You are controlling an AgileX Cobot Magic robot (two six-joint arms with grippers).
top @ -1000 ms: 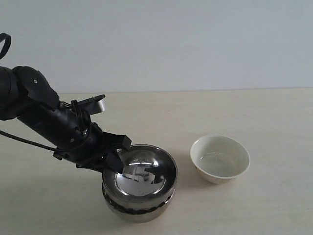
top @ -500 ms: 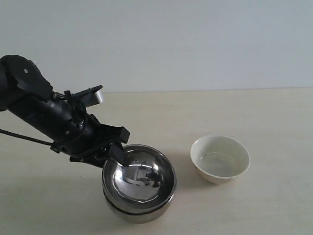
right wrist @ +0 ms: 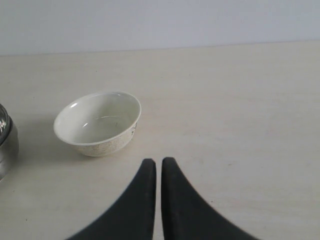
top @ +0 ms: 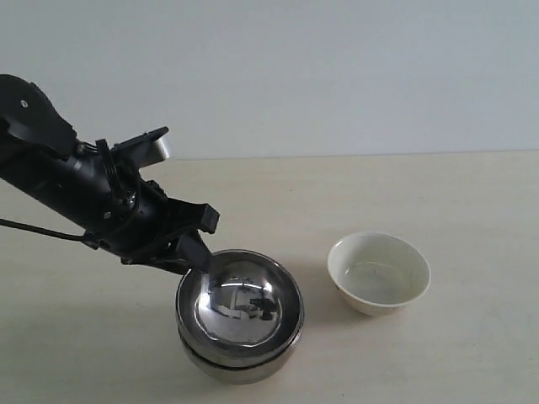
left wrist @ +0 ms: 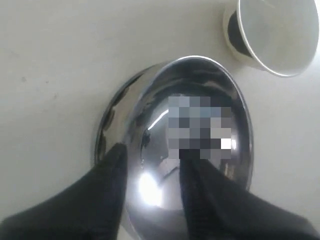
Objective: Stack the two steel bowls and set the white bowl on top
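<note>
The two steel bowls are nested: the upper one [top: 244, 307] [left wrist: 200, 90] sits level inside the lower one [top: 236, 366] [left wrist: 102, 135] at the front of the table. My left gripper [top: 195, 252] [left wrist: 152, 157] is open at the stack's left rim, one finger outside the upper bowl's wall and one over its inside. To the right of the stack, apart from it, the white bowl [top: 379, 271] [left wrist: 280, 35] [right wrist: 97, 122] stands upright and empty. My right gripper [right wrist: 158, 162] is shut on nothing, a short way from the white bowl; the exterior view does not show it.
The table [top: 472, 194] is pale beige with a plain light wall behind it. An edge of the steel stack [right wrist: 6, 145] shows in the right wrist view. The left arm [top: 76, 189] slants down from the left.
The upper steel bowl went from tilted to level inside the lower one. The left arm has moved up, and its fingers have let go of the rim.
</note>
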